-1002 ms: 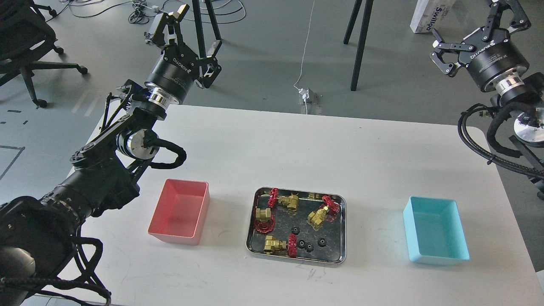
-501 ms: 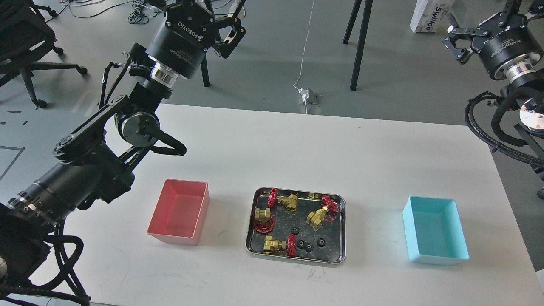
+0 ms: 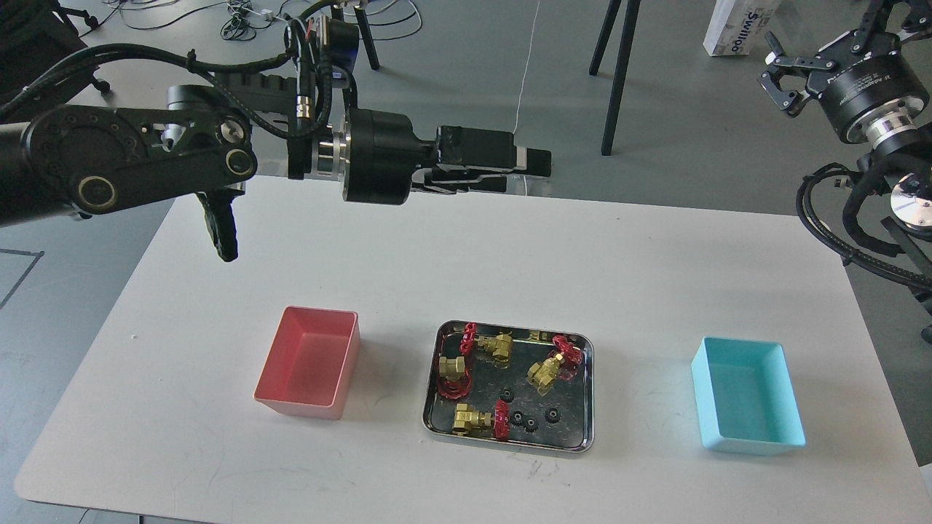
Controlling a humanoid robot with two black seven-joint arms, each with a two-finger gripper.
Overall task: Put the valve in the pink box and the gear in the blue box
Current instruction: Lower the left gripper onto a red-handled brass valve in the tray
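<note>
Swung from raised to level since earlier: left gripper (image 3: 535, 164), fingers apart, empty; right gripper (image 3: 783, 73) spread, empty. Still unsorted in shiny steel tray (image 3: 586, 407): brass red-wheeled valves (image 3: 477, 420), tiny black gears (image 3: 552, 415). Empty yet: salmon-pink plastic box (image 3: 309, 371), cyan-blue plastic box (image 3: 746, 400).

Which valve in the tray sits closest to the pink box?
The valve at the steel tray's left edge, its red handwheel toward the front; the other three lie farther from the pink box.

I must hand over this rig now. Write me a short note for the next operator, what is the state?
Left end effector: open, empty, high over the table's far side.
Right end effector: raised at far right, open, empty.
Four valves and four gears all lie in the steel tray.
Pink box and blue box look empty.
Done: nothing sorted.
Left: valve to the pink box, gear to the blue box.
</note>
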